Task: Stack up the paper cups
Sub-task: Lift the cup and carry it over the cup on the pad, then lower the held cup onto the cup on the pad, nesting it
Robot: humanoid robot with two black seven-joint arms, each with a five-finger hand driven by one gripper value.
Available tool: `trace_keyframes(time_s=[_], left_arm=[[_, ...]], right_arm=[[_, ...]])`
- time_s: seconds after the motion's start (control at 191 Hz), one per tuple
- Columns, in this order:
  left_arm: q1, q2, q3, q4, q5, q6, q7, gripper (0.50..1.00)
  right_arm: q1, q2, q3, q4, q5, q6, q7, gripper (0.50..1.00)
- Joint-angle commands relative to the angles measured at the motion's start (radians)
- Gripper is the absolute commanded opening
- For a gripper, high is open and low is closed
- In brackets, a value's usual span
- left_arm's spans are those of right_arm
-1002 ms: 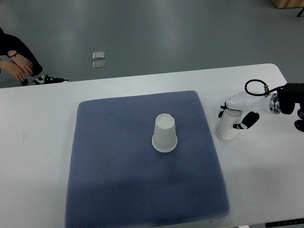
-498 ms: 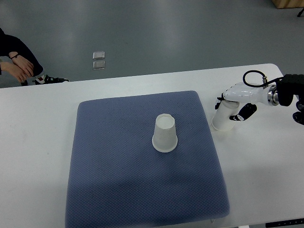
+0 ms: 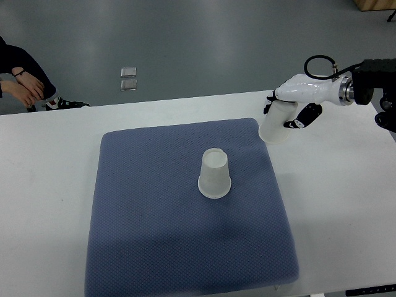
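One white paper cup stands upside down in the middle of the blue-grey mat. A second white paper cup hangs upside down and tilted in the air, above the mat's far right corner. My right hand, white with black fingertips, is shut on this cup near its base. Its arm comes in from the right edge. The held cup is up and to the right of the standing cup, well apart from it. The left arm does not show.
The mat lies on a white table. Beyond the far edge is grey floor with a small floor socket. A person's arm and shoe show at the upper left, off the table.
My right hand has lifted the cup off the table beside the mat and carried it up and to the left, to above the mat's far right corner. The standing cup has not moved.
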Motion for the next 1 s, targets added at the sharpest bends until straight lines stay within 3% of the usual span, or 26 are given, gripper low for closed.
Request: trace_keyframes(time_s=[0.0,0.241,0.294,0.299,0.336,0.472,0.996], left_arm=[[0.001,0.0,0.0,0.0,0.0,0.0,0.0,1.0],[0.001,0.0,0.0,0.0,0.0,0.0,0.0,1.0],[0.001,0.0,0.0,0.0,0.0,0.0,0.0,1.0],[0.001,0.0,0.0,0.0,0.0,0.0,0.0,1.0],[0.001,0.0,0.0,0.0,0.0,0.0,0.0,1.0],[0.0,0.0,0.0,0.0,0.0,0.0,0.0,1.0],[0.0,0.0,0.0,0.0,0.0,0.0,0.0,1.0]], right_arm=[[0.059,-0.009,0.0,0.038,0.001,0.039,0.005,0.641],[0.189,-0.038,0.003,0.173,0.04,0.169,0.016,0.641],[0.189,-0.038,0.003,0.173,0.041,0.169,0.016,0.641],[0.216,-0.041,0.003,0.201,0.075,0.201,0.031,0.641],[0.235,-0.041,0.001,0.221,0.102,0.22,0.032,0.641],[0.263,-0.03,0.003,0.236,0.126,0.252,0.037,0.641],[0.186,0.072,0.001,0.186,0.232,0.244,0.026,0.643]])
